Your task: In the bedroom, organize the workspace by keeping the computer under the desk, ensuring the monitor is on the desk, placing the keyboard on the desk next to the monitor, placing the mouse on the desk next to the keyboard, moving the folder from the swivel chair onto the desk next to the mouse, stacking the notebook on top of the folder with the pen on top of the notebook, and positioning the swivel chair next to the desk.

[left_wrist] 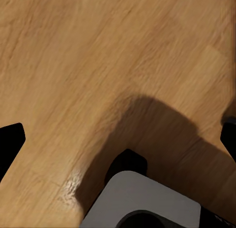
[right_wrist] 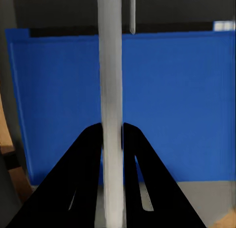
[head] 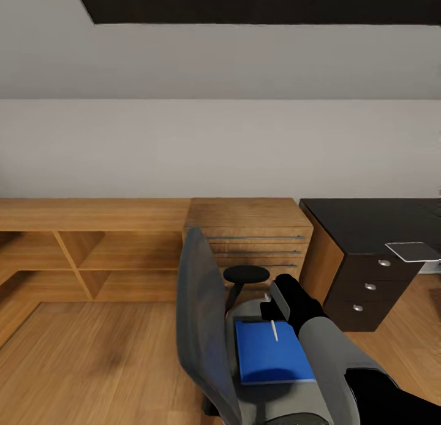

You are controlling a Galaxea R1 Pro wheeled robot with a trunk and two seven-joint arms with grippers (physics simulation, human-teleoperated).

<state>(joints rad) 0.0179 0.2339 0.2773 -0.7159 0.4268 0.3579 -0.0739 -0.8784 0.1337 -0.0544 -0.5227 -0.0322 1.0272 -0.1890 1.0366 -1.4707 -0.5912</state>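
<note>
Our right hand is clenched on the pen, holding it over the blue folder that lies on the swivel chair seat. The black desk stands at two o'clock from the chair, a greyish notebook overhanging its near edge. Our left hand's fingers hang released, well apart, above the wooden floor.

You have the swivel chair standing on the light wooden floor, and the blue folder lies flat on its seat. To the right, the desk carries 1 small grey notebook at its near front edge, overhanging the black drawer unit.
</note>
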